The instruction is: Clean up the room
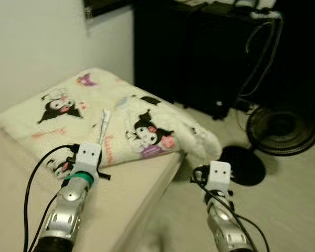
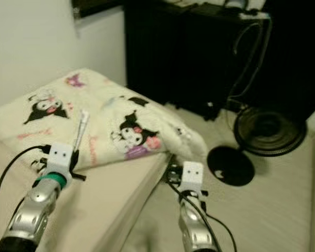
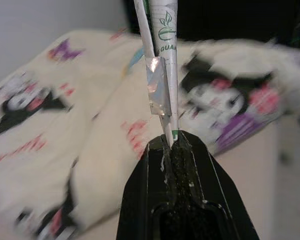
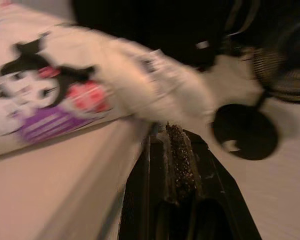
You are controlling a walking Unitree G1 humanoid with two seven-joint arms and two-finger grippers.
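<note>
My left gripper (image 3: 171,145) is shut on a thin white paper wrapper (image 3: 162,75) with green print and a foil patch; it sticks up from the fingers over the bed. In the left eye view the wrapper (image 1: 103,126) rises above the left wrist, over a cream blanket (image 1: 89,110) printed with black cartoon figures. My right gripper (image 4: 171,132) is shut with nothing in it, held low beside the bed's edge (image 1: 157,184), over the floor.
A black fan (image 1: 282,128) stands on the pale floor at the right, its round base (image 1: 244,164) close to my right wrist. Dark furniture (image 1: 199,47) with cables stands behind. The blanket's corner (image 1: 202,139) hangs off the bed.
</note>
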